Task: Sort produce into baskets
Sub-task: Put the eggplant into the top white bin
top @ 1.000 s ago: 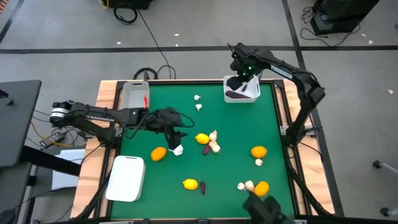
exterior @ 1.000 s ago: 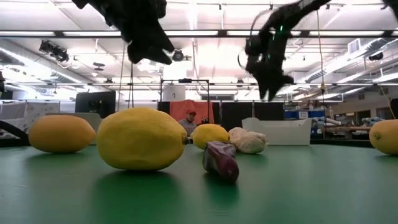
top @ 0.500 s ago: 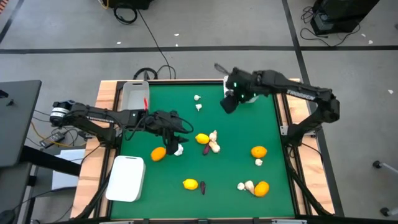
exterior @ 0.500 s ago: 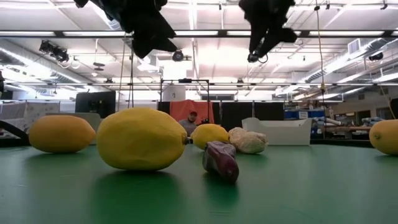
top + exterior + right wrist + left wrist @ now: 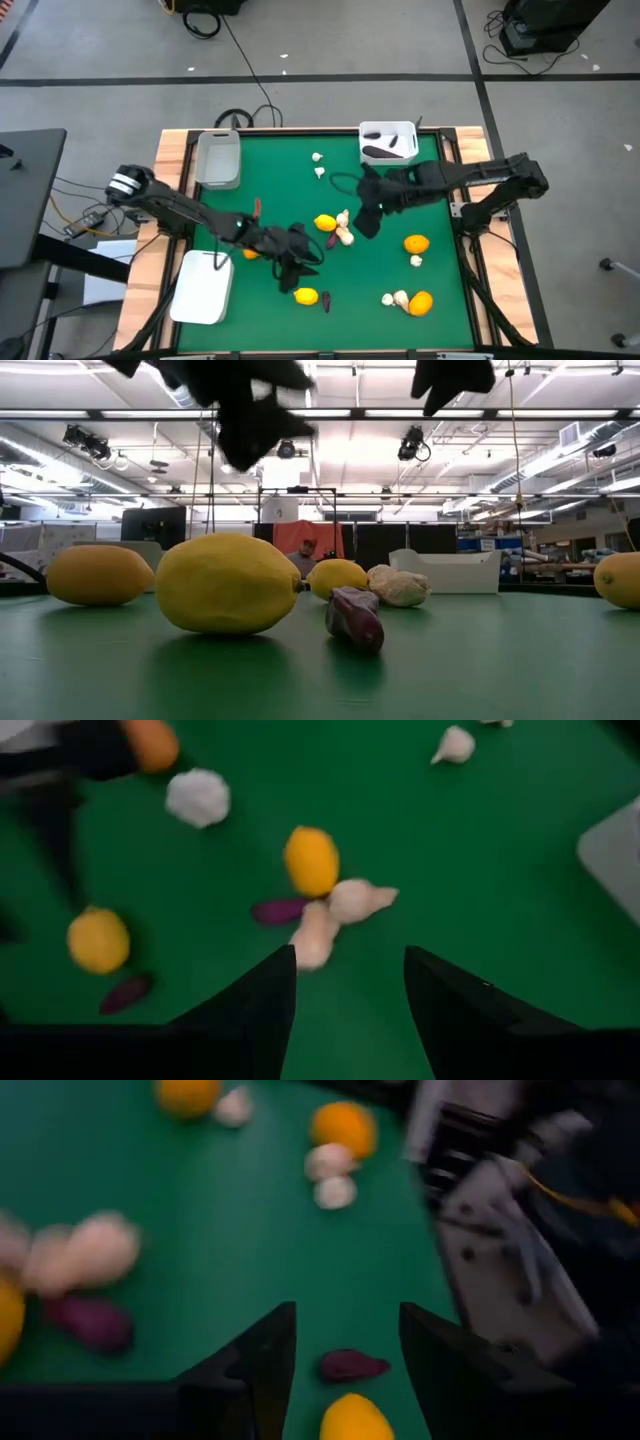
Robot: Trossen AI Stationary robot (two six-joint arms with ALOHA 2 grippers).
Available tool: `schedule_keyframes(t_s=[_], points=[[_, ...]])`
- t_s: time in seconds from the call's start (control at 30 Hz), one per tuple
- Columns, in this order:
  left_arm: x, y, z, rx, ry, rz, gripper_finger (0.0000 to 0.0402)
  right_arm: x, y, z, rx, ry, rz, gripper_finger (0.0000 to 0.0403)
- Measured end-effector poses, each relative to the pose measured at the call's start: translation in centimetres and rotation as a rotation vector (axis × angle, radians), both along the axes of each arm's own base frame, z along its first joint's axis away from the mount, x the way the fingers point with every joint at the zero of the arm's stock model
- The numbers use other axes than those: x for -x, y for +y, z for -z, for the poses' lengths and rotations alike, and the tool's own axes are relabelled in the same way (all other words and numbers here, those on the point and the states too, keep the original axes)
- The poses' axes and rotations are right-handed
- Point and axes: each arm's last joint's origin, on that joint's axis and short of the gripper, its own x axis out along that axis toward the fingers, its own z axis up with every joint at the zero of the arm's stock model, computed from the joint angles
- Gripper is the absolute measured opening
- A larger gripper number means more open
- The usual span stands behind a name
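Hovering left claw (image 5: 340, 1342) above yellow lemon (image 5: 356, 1418).

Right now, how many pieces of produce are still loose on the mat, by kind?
Yellow citrus: 2
Orange citrus: 3
Garlic bulbs: 8
Purple eggplant pieces: 2
Total: 15

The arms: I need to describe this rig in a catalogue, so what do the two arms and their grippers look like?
Both arms are dark, nearly black, built of slim jointed links. The left arm has a pale silver-white ringed joint near its base and light lettering along one link. The right arm is dark, with light lettering along one link too. The left gripper and the right gripper each carry two broad, matte black, wedge-shaped fingers.
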Motion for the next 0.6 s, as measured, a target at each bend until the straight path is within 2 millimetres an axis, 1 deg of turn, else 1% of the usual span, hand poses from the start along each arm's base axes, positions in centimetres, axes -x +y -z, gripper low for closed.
schedule_keyframes(t_s=[0.1, 0.2, 0.27, 0.37, 0.5, 0.6], points=[[-0.7, -0.8, 2.2, 0.137, 0.080, -0.194, 0.0183, 0.6, 2.3, 0.1, -0.013, 0.011, 0.000, 0.0197], [-1.4, -1.2, 4.1, 0.175, 0.102, -0.299, 0.0183, 1.4, 5.1, 0.1, 0.005, -0.017, -0.003, 0.0197], [-1.8, -1.3, 5.1, 0.152, 0.103, -0.344, 0.0183, 1.9, 6.8, 0.1, 0.026, -0.042, 0.006, 0.0197], [-2.6, -1.2, 6.4, 0.091, 0.082, -0.428, 0.0184, 2.6, 8.8, 0.4, 0.055, -0.065, 0.022, 0.0197], [-3.6, -0.6, 8.3, 0.035, 0.109, -0.497, 0.0184, 3.0, 10.7, 1.1, 0.058, -0.075, 0.036, 0.0197], [-4.6, -0.2, 8.8, -0.006, 0.110, -0.495, 0.0184, 3.4, 12.0, 1.6, 0.046, -0.067, 0.048, 0.0197]])
